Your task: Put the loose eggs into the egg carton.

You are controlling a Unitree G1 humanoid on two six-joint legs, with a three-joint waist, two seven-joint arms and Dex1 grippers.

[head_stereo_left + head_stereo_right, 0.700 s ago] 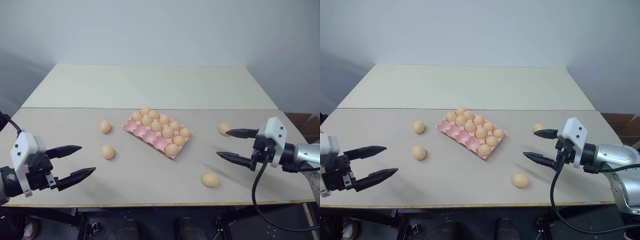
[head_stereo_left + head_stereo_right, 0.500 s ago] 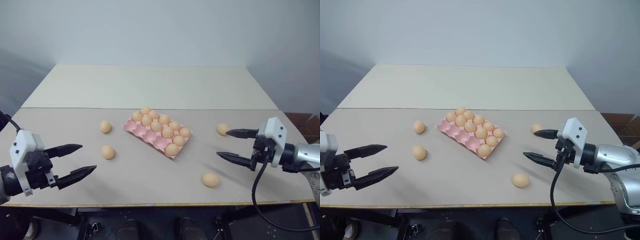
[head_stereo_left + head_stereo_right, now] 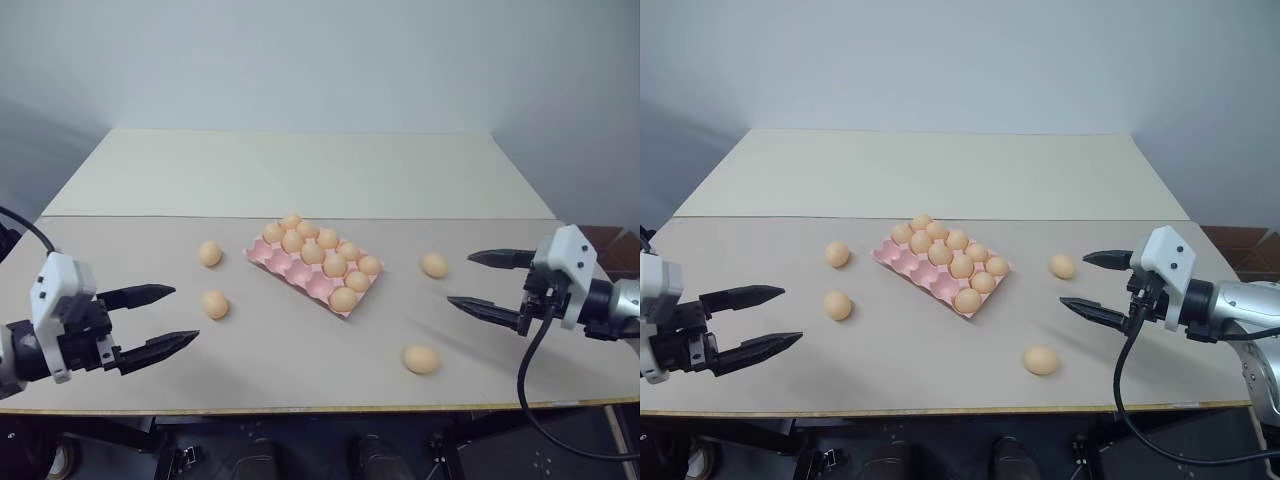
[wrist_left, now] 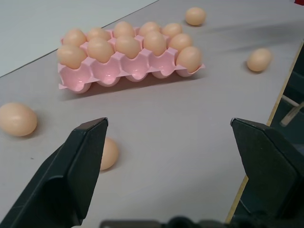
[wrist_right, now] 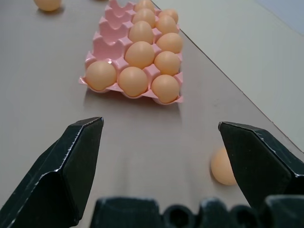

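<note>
Right gripper (image 3: 485,282) has backed away from the far-right egg (image 3: 434,265); left gripper (image 3: 168,318) edged inward. Both pincers wide, empty. Table (image 3: 300,175) holds pink egg carton (image 3: 316,262) mid-table; loose eggs (image 3: 215,304) two to its left, two to its right.

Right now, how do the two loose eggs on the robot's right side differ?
The far right egg lies nearer the right end effector, level with the egg carton. The near right egg lies closer to the table's front edge, away from it. Both are tan.
</note>
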